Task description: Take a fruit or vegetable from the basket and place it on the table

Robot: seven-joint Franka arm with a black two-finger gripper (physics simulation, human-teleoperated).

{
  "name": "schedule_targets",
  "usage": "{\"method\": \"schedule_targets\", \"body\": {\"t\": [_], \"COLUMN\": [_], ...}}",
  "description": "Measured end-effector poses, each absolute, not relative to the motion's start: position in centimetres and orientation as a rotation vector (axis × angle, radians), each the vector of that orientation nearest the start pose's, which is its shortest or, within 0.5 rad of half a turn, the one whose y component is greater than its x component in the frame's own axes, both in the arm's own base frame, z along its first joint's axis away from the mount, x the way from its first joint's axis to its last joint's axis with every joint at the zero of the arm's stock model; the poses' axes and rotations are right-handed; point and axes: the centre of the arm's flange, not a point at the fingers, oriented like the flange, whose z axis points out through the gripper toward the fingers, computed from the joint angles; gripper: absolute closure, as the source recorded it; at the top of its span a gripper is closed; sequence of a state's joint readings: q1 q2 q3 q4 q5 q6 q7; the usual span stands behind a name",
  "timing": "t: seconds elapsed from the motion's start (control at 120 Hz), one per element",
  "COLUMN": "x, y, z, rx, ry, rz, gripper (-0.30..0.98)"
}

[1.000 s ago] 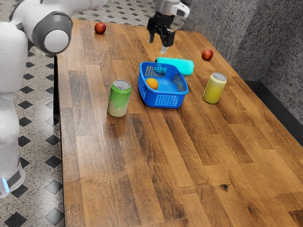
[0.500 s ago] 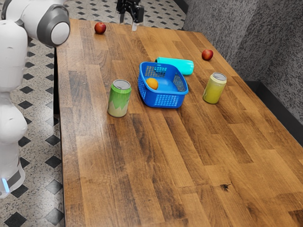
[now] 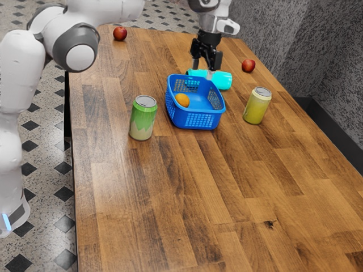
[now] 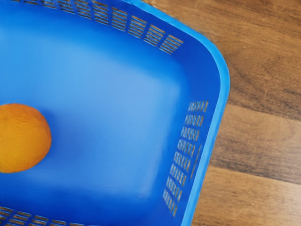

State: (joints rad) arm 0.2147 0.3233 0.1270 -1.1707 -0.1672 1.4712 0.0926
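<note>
Arm reached over counter (image 3: pixel 170 198) from the exterior view's upper left, hand pointing down. End effector (image 3: pixel 203 70) was released, fingers spread, near the far edge of blue basket (image 3: pixel 198 120) in that view. Orange (image 3: pixel 182 100) sat inside, by the basket edge toward the exterior view's left, below and apart from the fingertips.

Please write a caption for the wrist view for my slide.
An orange rests inside a blue basket on a wooden table.
</note>
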Motion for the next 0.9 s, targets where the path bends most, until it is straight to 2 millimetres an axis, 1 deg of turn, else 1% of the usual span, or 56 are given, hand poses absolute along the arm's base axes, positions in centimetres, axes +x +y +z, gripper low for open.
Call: {"method": "schedule_targets", "body": {"t": [0.067, 0.117, 0.183, 0.233, 0.283, 0.35, 0.417, 0.6, 0.683, 0.783, 0.9], "x": [62.7, 63.0, 62.9, 62.2, 61.7, 61.2, 60.8, 60.4, 60.4, 60.0, 59.5], "y": [19.3, 20.2, 21.5, 22.9, 24.0, 24.7, 25.1, 26.1, 26.1, 25.4, 25.0], "z": [59.2, 57.5, 55.5, 54.6, 54.5, 54.5, 54.6, 53.7, 53.8, 54.7, 54.5], "rx": [-3.203, -3.174, -3.142, -3.122, -3.107, -3.096, -3.089, -3.081, -3.074, -3.075, -3.098], "ry": [-0.420, -0.457, -0.496, -0.534, -0.556, -0.569, -0.572, -0.537, -0.498, -0.448, -0.425], "rz": [-0.021, -0.006, 0.020, 0.032, 0.023, 0.008, -0.005, -0.001, 0.013, 0.052, 0.109], "gripper": [0.00, 0.00, 0.00, 0.00, 0.00, 0.00, 0.00, 0.00, 0.00, 0.00, 0.00]}}
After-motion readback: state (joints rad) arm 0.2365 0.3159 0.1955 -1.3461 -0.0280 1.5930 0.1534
